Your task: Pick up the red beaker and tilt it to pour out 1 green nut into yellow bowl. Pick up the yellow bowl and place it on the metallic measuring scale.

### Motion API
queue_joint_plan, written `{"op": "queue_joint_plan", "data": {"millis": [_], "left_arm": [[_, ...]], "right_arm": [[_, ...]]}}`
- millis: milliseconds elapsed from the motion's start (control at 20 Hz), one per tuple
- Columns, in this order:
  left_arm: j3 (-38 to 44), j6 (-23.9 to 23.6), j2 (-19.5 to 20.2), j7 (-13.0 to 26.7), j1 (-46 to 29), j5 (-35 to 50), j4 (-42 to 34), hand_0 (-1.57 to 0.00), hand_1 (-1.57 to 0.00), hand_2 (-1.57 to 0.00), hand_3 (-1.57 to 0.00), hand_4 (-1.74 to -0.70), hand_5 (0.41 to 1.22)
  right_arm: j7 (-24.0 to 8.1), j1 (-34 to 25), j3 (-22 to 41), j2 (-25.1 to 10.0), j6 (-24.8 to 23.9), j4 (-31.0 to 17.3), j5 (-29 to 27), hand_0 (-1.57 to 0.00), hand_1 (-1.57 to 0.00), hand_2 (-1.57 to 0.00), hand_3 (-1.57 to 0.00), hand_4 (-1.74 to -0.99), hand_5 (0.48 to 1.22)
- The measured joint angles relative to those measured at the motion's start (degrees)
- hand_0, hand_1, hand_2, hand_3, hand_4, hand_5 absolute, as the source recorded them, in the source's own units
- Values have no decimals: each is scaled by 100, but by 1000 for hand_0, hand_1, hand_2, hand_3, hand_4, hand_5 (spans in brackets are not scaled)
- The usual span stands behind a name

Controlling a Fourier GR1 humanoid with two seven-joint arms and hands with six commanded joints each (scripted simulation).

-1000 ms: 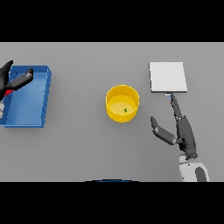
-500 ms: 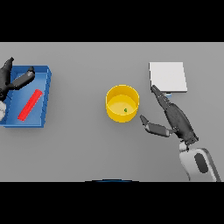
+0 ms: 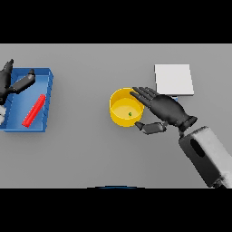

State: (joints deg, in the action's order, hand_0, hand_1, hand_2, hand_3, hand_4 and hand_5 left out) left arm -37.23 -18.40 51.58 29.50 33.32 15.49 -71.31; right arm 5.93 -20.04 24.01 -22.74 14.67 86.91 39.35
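The yellow bowl [image 3: 124,108] stands mid-table with one green nut [image 3: 130,113] inside. My right hand [image 3: 164,110] is at the bowl's right side, open, fingers reaching over its rim and thumb spread below it. The red beaker [image 3: 34,110] lies on its side in the blue tray [image 3: 47,103] at the left. My left hand [image 3: 10,83] hovers open over the tray's far left edge, apart from the beaker. The metallic scale [image 3: 173,79] lies flat behind my right hand.
The blue tray sits near the table's left edge. Grey tabletop stretches between the tray and the bowl and across the front.
My right hand swung left from beside the scale to the bowl's right rim. The red beaker left my left hand and now lies in the tray; that hand stayed about where it was.
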Motion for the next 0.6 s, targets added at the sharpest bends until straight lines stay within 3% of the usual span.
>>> {"op": "queue_joint_plan", "data": {"millis": [400, 600], "left_arm": [[-23, 71, 18, 109, 129, -24, 11, 1, 1, 1, 1, -793, 720], [-28, 53, 19, 51, 61, -28, 46, 1, 1, 1, 1, -795, 732]], "right_arm": [[408, -917, 533, -33, 637, -854, 259, 1, 1, 1, 1, -1250, 686], [503, -1172, 747, 167, 806, -1299, 311, 1, 1, 1, 1, -1250, 681]]}}
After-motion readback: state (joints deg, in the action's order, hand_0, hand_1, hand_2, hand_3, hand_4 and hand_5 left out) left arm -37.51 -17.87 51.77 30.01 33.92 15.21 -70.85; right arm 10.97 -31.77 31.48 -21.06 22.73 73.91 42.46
